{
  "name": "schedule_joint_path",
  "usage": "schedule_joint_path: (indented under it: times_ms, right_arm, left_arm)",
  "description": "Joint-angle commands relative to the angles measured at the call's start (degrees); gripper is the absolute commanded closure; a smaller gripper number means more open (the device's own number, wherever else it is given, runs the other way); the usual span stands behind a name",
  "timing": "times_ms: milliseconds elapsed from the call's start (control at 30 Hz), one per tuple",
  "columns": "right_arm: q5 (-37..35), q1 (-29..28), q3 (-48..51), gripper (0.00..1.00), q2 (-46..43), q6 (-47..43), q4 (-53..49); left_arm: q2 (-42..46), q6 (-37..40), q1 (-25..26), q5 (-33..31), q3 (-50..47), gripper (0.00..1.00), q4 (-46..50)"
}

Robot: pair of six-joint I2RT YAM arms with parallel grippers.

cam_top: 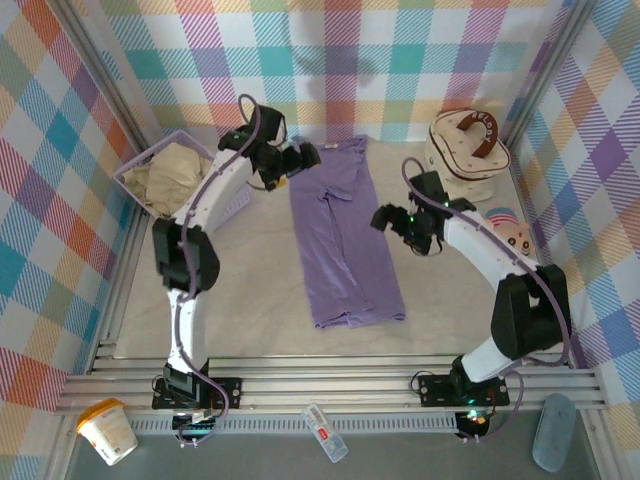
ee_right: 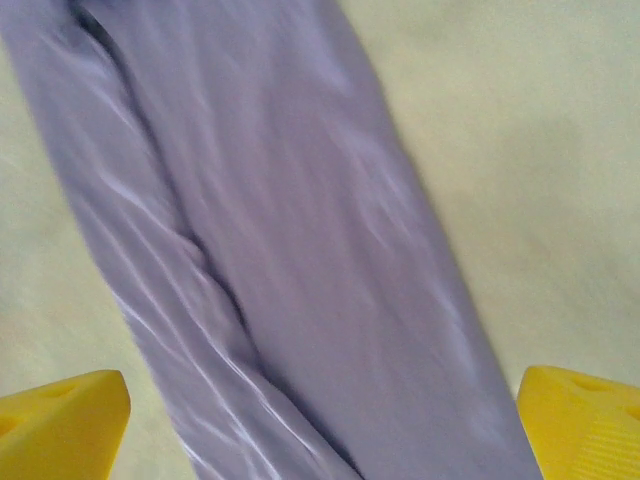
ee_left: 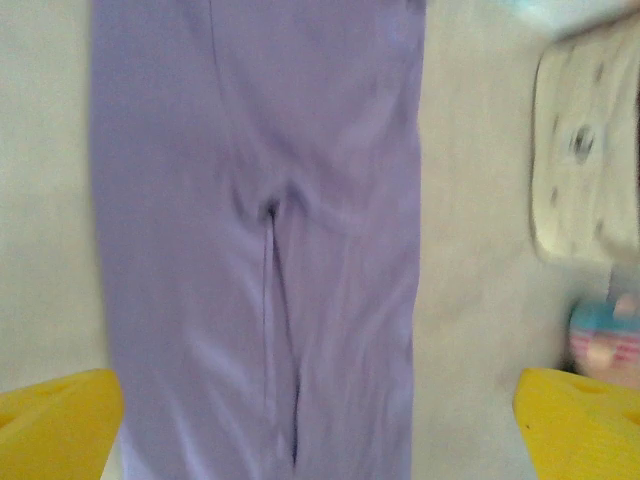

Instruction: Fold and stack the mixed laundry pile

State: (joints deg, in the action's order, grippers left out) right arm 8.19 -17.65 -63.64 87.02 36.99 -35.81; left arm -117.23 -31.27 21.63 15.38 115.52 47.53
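Laundry lies in two places on the cream desk (cam_top: 250, 290). The lavender-purple pair of trousers (cam_top: 345, 240) lies flat near the middle as a long narrow strip, one end towards the back wall and the wider end towards the arm bases. A dark crease runs part of the way along its length. The smaller beige-cream garment (cam_top: 170, 175) sits crumpled inside the lavender perforated basket (cam_top: 150, 155) at the rear left, well apart from the trousers.

The left hand (cam_top: 297, 160) hovers over the far end of the strip, at its left edge. In the left wrist view its yellow fingers (ee_left: 55, 425) stand at the two bottom corners, spread wide with the purple cloth lying flat between and below them. It grasps nothing.

The right hand (cam_top: 388, 220) hangs just beside the trousers' right edge, about halfway along. The right wrist view shows its yellow fingers (ee_right: 585, 420) equally far apart over the slanting, wrinkled cloth, which rests loose on the desk. This hand is released too.

The cream round case (cam_top: 465, 150) with a brown handle stands at the rear right. A small pink and blue patterned item (cam_top: 505, 228) lies in front of it, beside the right arm; the pictures are too small to tell what it is. An orange and white tub (cam_top: 108, 430) stands off the desk at the near left corner.
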Motion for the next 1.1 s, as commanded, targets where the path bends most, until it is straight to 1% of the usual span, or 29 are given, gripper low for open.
schedule_joint_path:
  times_ms: [0, 67, 167, 267, 333, 433, 533, 633, 667, 733, 800, 867, 1033, 1067]
  right_arm:
    - [1.9, -0.2, 6.5, 0.01, -4.1, -3.9, -7.7]
    - [4.0, -0.3, 11.1, 0.00, -7.5, -4.3, -8.1]
    - [6.9, -0.3, 17.6, 0.05, -13.0, -4.1, -7.4]
    - [8.2, -0.3, 22.4, 0.11, -17.7, -3.5, -7.5]
    - [9.2, -0.3, 24.7, 0.17, -19.6, -3.2, -7.3]
    - [12.3, -0.3, 28.0, 0.25, -20.8, -2.1, -4.2]
    - [13.5, -0.2, 29.7, 0.33, -19.5, -1.6, -0.7]
    - [13.3, -0.3, 30.4, 0.36, -17.9, -1.4, 2.9]
    - [12.7, -0.3, 30.4, 0.37, -17.3, -1.2, 3.9]
    - [12.6, -0.3, 30.3, 0.37, -16.2, -1.0, 5.7]
    - [12.9, -0.2, 30.3, 0.38, -15.0, -0.4, 7.3]
    - [12.4, -0.2, 30.5, 0.40, -14.0, -0.4, 8.4]
    - [12.7, -0.3, 31.4, 0.46, -11.3, -0.2, 11.4]
    - [12.8, -0.3, 31.6, 0.48, -10.7, -0.1, 11.9]
  left_arm:
    - [10.4, -2.3, 4.9, -3.1, -18.4, 0.00, -5.8]
    - [17.3, -6.7, 7.8, -4.1, -30.6, 0.00, -10.6]
    - [25.3, -12.6, 13.1, -8.0, -44.1, 0.00, -13.4]
    - [31.4, -18.6, 19.1, -12.1, -53.3, 0.00, -13.5]
    - [33.9, -22.7, 23.0, -13.7, -58.0, 0.02, -13.9]
    - [36.5, -28.3, 27.9, -16.0, -63.2, 0.09, -13.9]
    - [38.2, -33.3, 31.7, -16.4, -68.6, 0.23, -19.3]
    - [36.7, -35.5, 34.2, -16.6, -70.3, 0.39, -23.9]
    - [35.6, -35.8, 35.3, -16.8, -70.1, 0.42, -25.3]
    - [32.9, -36.6, 36.9, -16.5, -69.6, 0.44, -27.7]
    - [30.6, -37.6, 38.1, -16.5, -69.3, 0.49, -29.4]
    - [29.0, -38.8, 39.2, -17.2, -69.5, 0.50, -30.4]
    - [27.4, -39.4, 39.9, -19.7, -70.0, 0.51, -30.1]
    - [27.3, -39.5, 39.9, -20.6, -70.1, 0.55, -29.9]
